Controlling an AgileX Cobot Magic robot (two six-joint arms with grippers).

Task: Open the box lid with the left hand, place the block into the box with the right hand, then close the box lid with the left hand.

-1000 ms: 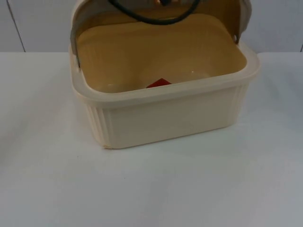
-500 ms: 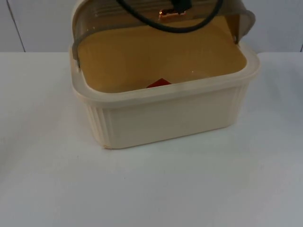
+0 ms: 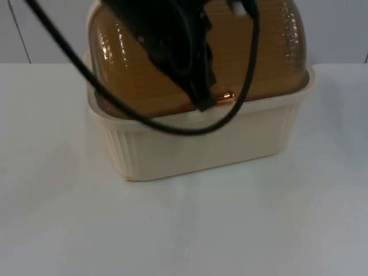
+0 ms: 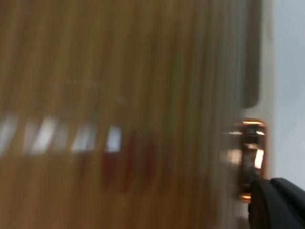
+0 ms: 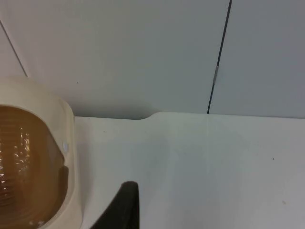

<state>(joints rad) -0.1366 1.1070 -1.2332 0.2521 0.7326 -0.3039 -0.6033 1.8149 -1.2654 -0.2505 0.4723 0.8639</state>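
Box: I see a cream box (image 3: 201, 144) with ribbed walls standing on the white table (image 3: 230, 230), near the grey wall (image 3: 339, 29) at the table's far end.
Lid: the box's brown see-through lid (image 3: 259, 63) is down over the opening, its front edge lying along the front rim. From the right wrist camera I catch one rounded end of the lid (image 5: 21, 162) inside the cream rim of the box (image 5: 71, 143).
Latch: a small copper-coloured piece (image 3: 225, 96) shines at the lid's front edge. My left wrist camera sees it (image 4: 250, 157) close up, just beside the black fingertip (image 4: 279, 205).
Left gripper: my left gripper (image 3: 201, 98) reaches down across the lid, and its tip sits at the lid's front edge right by the copper piece. I cannot tell how far its fingers are spread, or whether they grasp anything.
Block: through the ribbed lid (image 4: 119, 95) my left wrist camera gives me a smeared red patch (image 4: 128, 160) that I take to be the block, inside the box. I cannot make out its shape or exactly where it lies on the floor of the box.
Right gripper: the right arm waits to the side of the box. Its camera shows one dark fingertip (image 5: 121, 207) over bare table (image 5: 214, 167), near the box but not touching it. I cannot tell how its fingers stand.
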